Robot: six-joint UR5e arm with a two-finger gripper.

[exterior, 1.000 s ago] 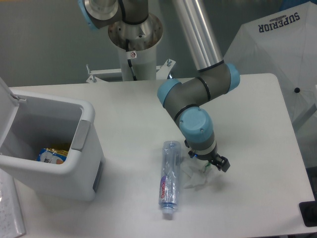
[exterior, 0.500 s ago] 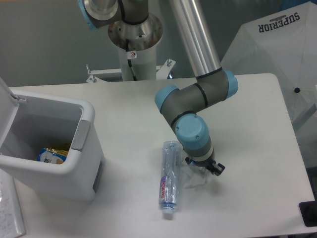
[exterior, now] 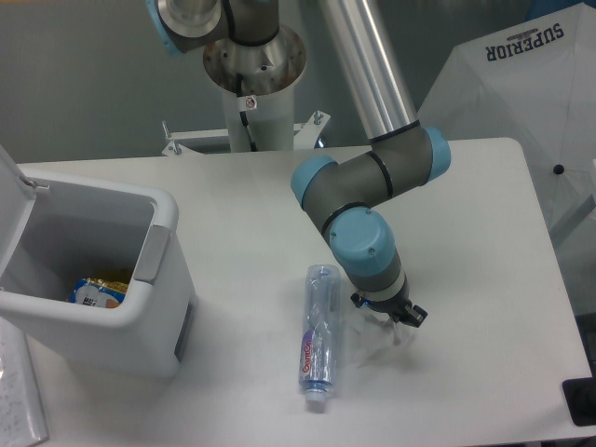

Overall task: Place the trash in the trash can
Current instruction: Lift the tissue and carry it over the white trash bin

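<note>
The gripper hangs low at the end of the arm, right over the small wrapper, just to the right of the bottle. The dark fingers show below the blue wrist cap, closed together on the wrapper's upper edge.

The step in hand looks like picking up the wrapper. The next move calls for keeping a firm pinch on the thin, crumpled material, then a lift high enough to clear the wall of the trash can and a carry leftward over its open top. The wrapper is light and limp, so a shallow grip could let it slip out.

The wrapper is a pale, crinkled, nearly see-through scrap resting on the table. The bottle lies flat on its side, clear and crushed, cap end toward the near edge, with a purple-and-red label near that end. The trash can stands well left of the bottle, lid tipped back, with a yellowish packet already at the bottom. Both the bottle and the wrapper are not yet in it.
</note>
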